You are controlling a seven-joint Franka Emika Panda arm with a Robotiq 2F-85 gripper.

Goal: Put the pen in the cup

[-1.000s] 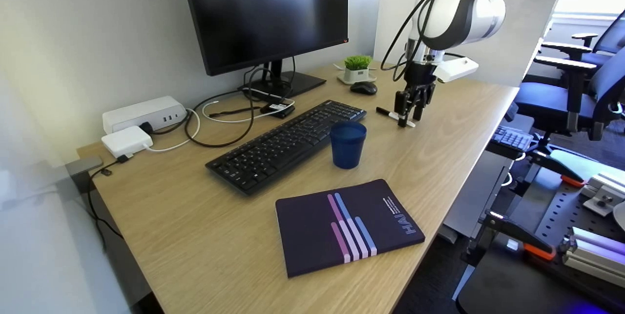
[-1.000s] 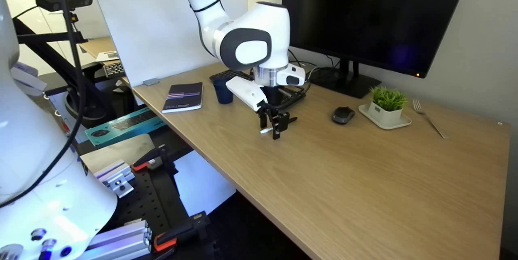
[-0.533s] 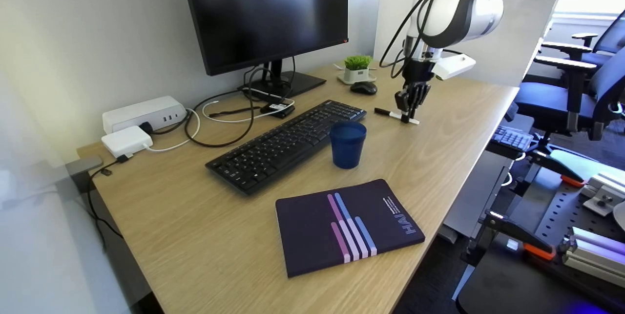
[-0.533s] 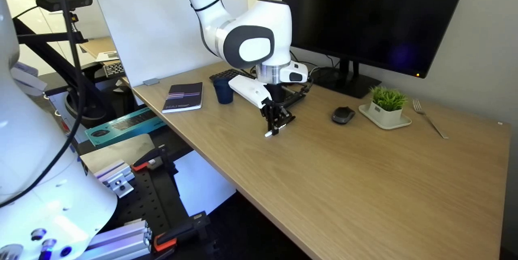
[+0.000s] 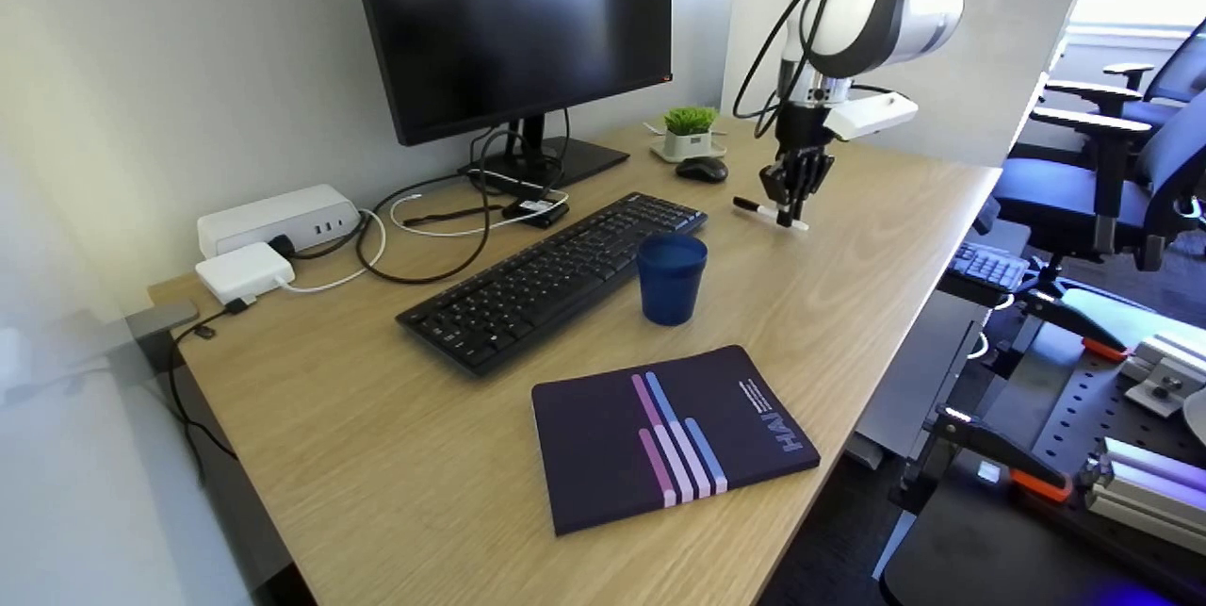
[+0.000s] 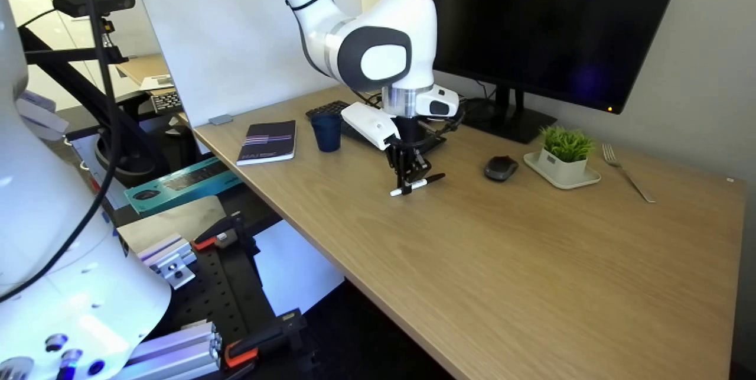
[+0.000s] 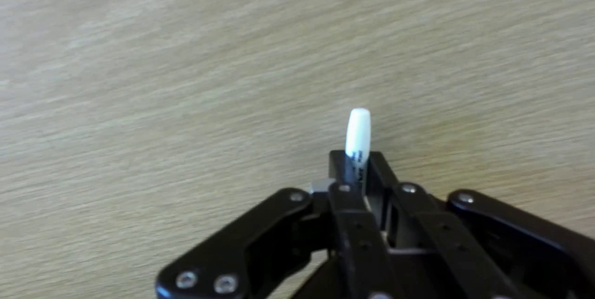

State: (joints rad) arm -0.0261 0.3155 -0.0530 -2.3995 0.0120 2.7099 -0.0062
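The pen [image 6: 420,184], white with a black end, is pinched crosswise between the fingertips of my gripper [image 6: 406,187], which is shut on it. It lies roughly level, low over the desk; whether it still touches the wood I cannot tell. In the wrist view the white tip of the pen [image 7: 358,134] pokes out past the fingers [image 7: 383,176], and its dark end is hidden beneath the gripper. The dark blue cup [image 5: 670,281] stands upright beside the keyboard, apart from the gripper, and shows in both exterior views.
A black keyboard [image 5: 556,286] runs behind the cup, and a dark notebook [image 5: 674,436] lies in front of it. The mouse [image 6: 500,168], a potted plant [image 6: 564,158] and a fork [image 6: 627,173] sit on the far side of the gripper. A monitor [image 5: 528,22] stands at the wall.
The gripper's jaws have come together on the pen. Over the last half second gripper and pen have shifted a little upward in both exterior views. The cup has stayed put.
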